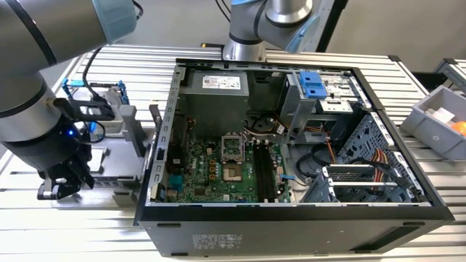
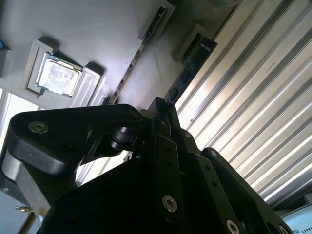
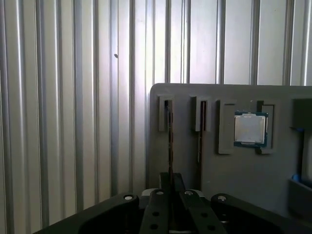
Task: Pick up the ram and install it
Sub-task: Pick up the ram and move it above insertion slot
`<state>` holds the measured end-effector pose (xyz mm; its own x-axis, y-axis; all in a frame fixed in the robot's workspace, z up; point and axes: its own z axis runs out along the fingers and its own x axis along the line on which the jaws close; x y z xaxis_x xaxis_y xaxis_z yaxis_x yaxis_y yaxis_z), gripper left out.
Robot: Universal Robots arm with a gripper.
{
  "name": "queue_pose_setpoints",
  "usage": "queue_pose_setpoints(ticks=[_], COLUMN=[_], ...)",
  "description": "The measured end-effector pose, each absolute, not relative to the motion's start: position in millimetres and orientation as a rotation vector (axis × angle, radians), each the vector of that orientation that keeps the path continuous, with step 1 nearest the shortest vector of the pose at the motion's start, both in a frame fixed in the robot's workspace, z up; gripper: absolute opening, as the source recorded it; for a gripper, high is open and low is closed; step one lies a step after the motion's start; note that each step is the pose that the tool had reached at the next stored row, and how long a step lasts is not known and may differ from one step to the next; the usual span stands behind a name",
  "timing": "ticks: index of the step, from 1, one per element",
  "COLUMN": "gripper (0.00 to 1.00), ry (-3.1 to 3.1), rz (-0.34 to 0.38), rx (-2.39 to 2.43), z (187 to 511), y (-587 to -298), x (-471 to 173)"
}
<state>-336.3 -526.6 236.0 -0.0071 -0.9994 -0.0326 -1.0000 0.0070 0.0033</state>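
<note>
Two narrow slots in the flat grey plastic parts tray [image 3: 229, 175] lie straight ahead of the black pincer [image 3: 170, 184]. The ram [image 2: 192, 68], a long thin dark-blue circuit-board stick, is held on edge just clear of the slot the pincer lines up with, its near end right at the pincer's tip. The pincer is clamped on it. Well apart from the pincer, toward the exterior view's right, the open black computer case [image 1: 291, 221] shows long black motherboard slots [image 1: 266, 174] that look empty. I judge the pick-up done, with carrying and seating left.
</note>
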Motion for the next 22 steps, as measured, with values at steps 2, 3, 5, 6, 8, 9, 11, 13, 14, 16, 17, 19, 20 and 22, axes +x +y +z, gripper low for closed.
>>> queue_pose_setpoints(ticks=[2, 3, 5, 6, 8, 9, 11, 13, 14, 16, 17, 19, 20, 22], gripper=[0.00, 0.00, 0.00, 0.00, 0.00, 0.00, 0.00, 0.00, 0.00, 0.00, 0.00, 0.00, 0.00, 0.00], ry=[2.215, 2.215, 2.215, 2.215, 2.216, 2.216, 2.216, 2.217, 2.217, 2.217, 2.217, 2.217, 2.217, 2.217], rz=[0.040, 0.040, 0.039, 0.040, 0.039, 0.039, 0.039, 0.039, 0.039, 0.039, 0.039, 0.039, 0.039, 0.039], rx=[-2.198, -2.198, -2.198, -2.198, -2.197, -2.197, -2.197, -2.196, -2.196, -2.196, -2.196, -2.196, -2.196, -2.196], z=[237, 238, 239, 240, 242, 243, 244, 245, 246, 247, 248, 249, 250, 252], y=[-527, -527, -527, -527, -527, -527, -527, -527, -527, -527, -527, -527, -527, -527], x=[-336, -336, -336, -336, -336, -336, -336, -336, -336, -337, -337, -337, -337, -337])
